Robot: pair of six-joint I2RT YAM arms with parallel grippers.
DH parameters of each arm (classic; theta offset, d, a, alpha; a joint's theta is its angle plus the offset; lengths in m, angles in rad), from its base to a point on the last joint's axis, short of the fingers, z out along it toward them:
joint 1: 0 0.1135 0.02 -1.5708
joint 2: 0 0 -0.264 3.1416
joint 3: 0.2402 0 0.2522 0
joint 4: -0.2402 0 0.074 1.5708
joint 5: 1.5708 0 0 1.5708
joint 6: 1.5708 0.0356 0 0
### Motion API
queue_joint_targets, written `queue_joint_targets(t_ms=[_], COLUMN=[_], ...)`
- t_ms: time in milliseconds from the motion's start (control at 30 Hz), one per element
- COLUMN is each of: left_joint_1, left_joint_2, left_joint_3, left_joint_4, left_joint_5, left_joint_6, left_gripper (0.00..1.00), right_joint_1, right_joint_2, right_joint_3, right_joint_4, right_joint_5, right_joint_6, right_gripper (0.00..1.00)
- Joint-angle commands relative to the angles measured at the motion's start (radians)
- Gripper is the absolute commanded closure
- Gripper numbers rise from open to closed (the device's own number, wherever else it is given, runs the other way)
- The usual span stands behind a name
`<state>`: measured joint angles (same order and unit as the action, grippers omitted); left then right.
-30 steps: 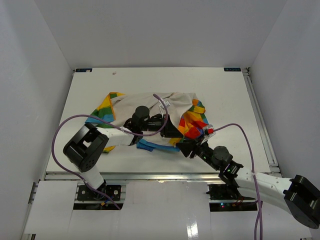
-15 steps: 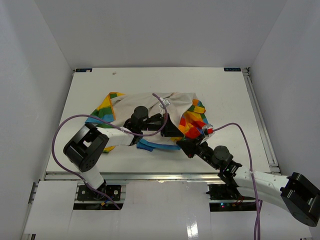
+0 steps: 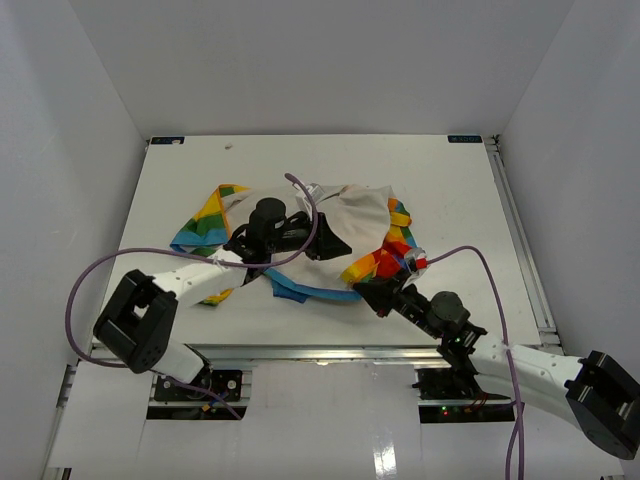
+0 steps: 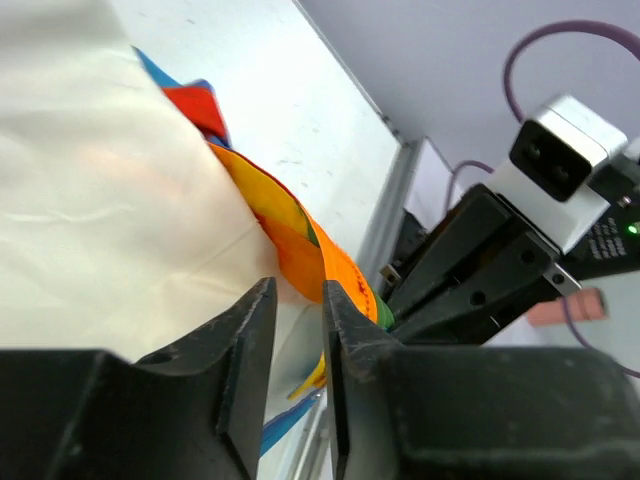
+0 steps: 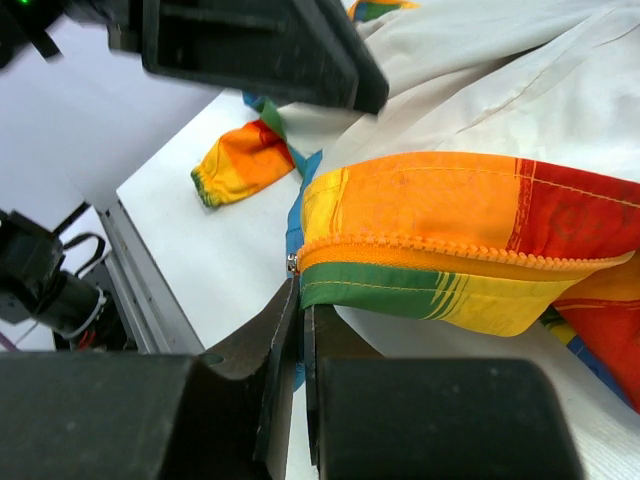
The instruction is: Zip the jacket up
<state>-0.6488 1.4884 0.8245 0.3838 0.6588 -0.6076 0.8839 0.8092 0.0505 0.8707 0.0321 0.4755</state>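
The jacket (image 3: 350, 215) lies crumpled mid-table, cream lining up, with rainbow blocks at its left and right ends. My right gripper (image 3: 366, 290) is at its near right corner. In the right wrist view it (image 5: 302, 295) is shut on the green hem just under the bottom end of the orange zipper (image 5: 450, 250). My left gripper (image 3: 345, 248) hovers over the lining just left of that corner. In the left wrist view its jaws (image 4: 298, 290) stand slightly apart with nothing between them, and the orange edge (image 4: 290, 240) lies just past the fingertips.
A rainbow sleeve cuff (image 5: 240, 160) lies on the white table (image 3: 450, 190) left of the held corner. Metal rails run along the table's near edge (image 3: 300, 350) and right side (image 3: 520, 240). Purple cables loop off both arms. White walls close in three sides.
My right gripper has closed on the jacket's corner. My left gripper has opened, let go of the fabric and drawn back to the left, its arm swinging leftwards.
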Motion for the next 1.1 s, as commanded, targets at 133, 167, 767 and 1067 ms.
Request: queue_joint_targets(t_ms=[133, 167, 767, 1067], left_joint_1=[0.0, 0.0, -0.006, 0.063], left_joint_2=[-0.148, -0.151, -0.06, -0.12], left_joint_3=[-0.019, -0.031, -0.263, 0.045], left_joint_4=[-0.217, -0.211, 0.096, -0.531], left_joint_5=[-0.182, -0.161, -0.172, -0.908], left_joint_6=[0.113, 0.111, -0.02, -0.021], left_gripper=[0.68, 0.68, 0.71, 0.59], right_joint_1=[-0.016, -0.017, -0.239, -0.27], right_joint_2=[-0.015, -0.013, 0.046, 0.056], right_joint_3=[-0.012, -0.014, 0.064, 0.085], right_joint_4=[-0.062, -0.062, 0.107, 0.13], right_joint_5=[-0.131, -0.141, -0.483, -0.54], right_joint_6=[-0.081, -0.084, -0.187, -0.179], right_gripper=[0.92, 0.92, 0.92, 0.92])
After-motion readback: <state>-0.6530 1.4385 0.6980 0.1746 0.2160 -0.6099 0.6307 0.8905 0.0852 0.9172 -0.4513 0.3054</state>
